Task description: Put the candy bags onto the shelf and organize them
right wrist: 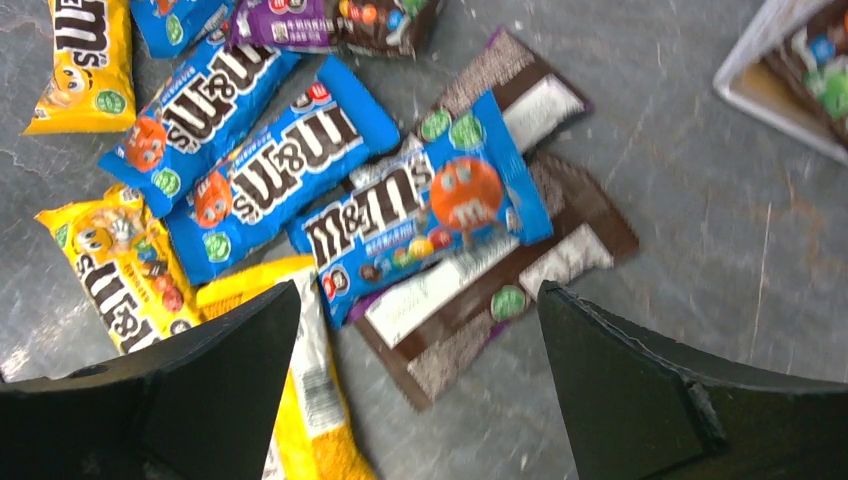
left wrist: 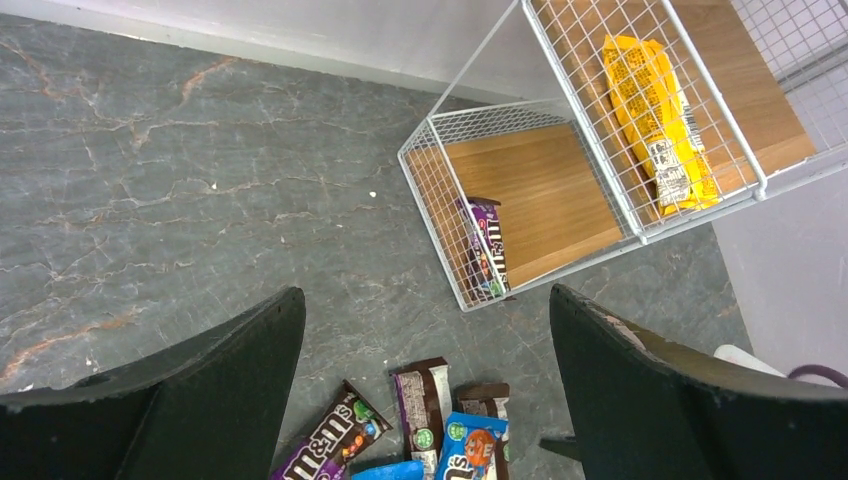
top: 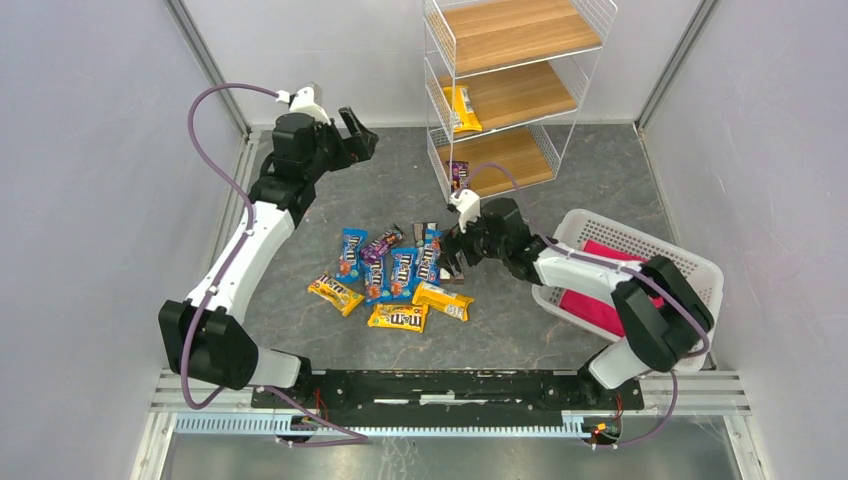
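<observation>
Glossy yellow, blue, brown and purple candy bags lie heaped on the grey marbled bench. The right arm's fingers stand wide apart, empty, over a blue packet. The left arm's fingers, also spread and empty, hang left of the white wire shelf holding one yellow bag and one purple bag.

- Middle of counter: candy bags heaped, overlapping.
- Behind the heap, slightly right: shelf, at the far wall.
- On shelf: middle-tier bag at left edge; bottom-tier bag at left side.
- Right of heap: basket, cloth in it.
- Over heap's right edge: right claw.
- Left of shelf, behind heap: left claw.
</observation>
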Motion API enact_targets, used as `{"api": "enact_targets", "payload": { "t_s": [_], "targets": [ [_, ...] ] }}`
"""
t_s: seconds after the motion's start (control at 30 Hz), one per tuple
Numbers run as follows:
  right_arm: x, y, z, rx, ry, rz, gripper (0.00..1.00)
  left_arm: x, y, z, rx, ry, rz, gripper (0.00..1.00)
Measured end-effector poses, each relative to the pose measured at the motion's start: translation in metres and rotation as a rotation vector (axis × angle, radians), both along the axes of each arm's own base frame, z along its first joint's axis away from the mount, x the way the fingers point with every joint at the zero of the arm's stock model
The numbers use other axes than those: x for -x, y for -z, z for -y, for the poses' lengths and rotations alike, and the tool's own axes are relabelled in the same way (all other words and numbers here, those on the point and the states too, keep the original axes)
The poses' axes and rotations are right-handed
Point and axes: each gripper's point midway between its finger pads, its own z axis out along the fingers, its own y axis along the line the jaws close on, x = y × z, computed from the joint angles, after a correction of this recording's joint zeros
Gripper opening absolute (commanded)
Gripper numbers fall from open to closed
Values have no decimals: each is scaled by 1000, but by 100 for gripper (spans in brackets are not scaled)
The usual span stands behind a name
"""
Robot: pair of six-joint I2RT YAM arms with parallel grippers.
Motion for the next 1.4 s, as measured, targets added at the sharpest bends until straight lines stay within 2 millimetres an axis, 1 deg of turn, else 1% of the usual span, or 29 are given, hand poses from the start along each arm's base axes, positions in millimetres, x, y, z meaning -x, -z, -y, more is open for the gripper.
{"api": "enact_targets", "payload": {
  "t_s": [0.1,0.23,0.37,0.43,0.57,0.7,0.8,0.83,0.9,0.97,1.03,1.13,1.2,1.33,1.4],
  "targets": [
    [-16,-1,-15,6,-52,50,96,0,3,0,-2,3,-13,97],
    [-41,3,-36,22,-86,78,96,-1,-2,-1,3,4,-5,96],
    [-61,8,-45,39,-71,89,95,-3,-6,-6,8,-2,2,96],
    [-66,13,-47,40,-64,81,92,-4,-7,-11,10,-11,3,95],
    [-66,24,-47,30,-37,25,82,-6,-8,-20,16,-22,2,94],
    [-62,26,-49,-18,-17,-33,69,-8,-8,-27,31,-35,-1,94],
    [-57,30,-49,-52,-3,-67,53,-8,-9,-28,53,-35,-8,94],
    [-53,34,-47,-57,5,-84,48,-8,-8,-28,59,-35,-10,94],
    [-46,43,-39,-61,30,-129,36,-8,-9,-27,67,-36,-13,94],
    [-38,51,-31,-74,62,-177,27,-8,-8,-27,73,-35,-16,94],
    [-32,55,-22,-97,102,-218,18,-8,-8,-26,74,-35,-17,94],
    [-27,53,-4,-148,181,-266,4,-8,-7,-26,74,-35,-19,94],
    [-24,51,8,-190,241,-295,0,-8,-7,-26,75,-35,-19,94],
    [-20,43,28,-267,359,-327,0,-8,-7,-26,76,-35,-20,94],
    [-19,36,33,-305,406,-325,1,-8,-6,-26,80,-34,-23,94]
  ]
}}
